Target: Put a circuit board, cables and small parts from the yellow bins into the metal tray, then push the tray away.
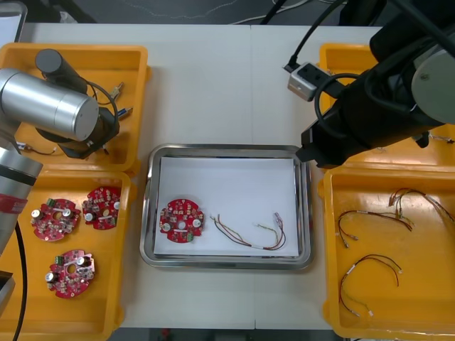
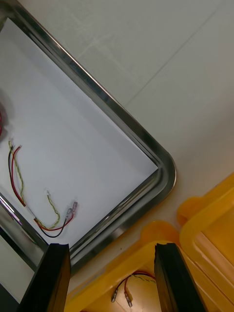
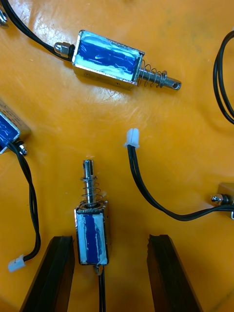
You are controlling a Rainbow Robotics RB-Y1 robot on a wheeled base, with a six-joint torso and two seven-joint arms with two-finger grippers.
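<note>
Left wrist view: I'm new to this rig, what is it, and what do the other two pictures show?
It comes from a camera on the robot's left arm. The two black bars are the open left gripper, empty, over the far left yellow bin; a small metal part with blue sides lies between the fingers, unheld. The right wrist view shows the open, empty right gripper over a corner of the metal tray. The front view looks down on the table: the tray holds one red circuit board and a red and yellow cable; three boards lie in the near left bin, cables in the near right bin.
</note>
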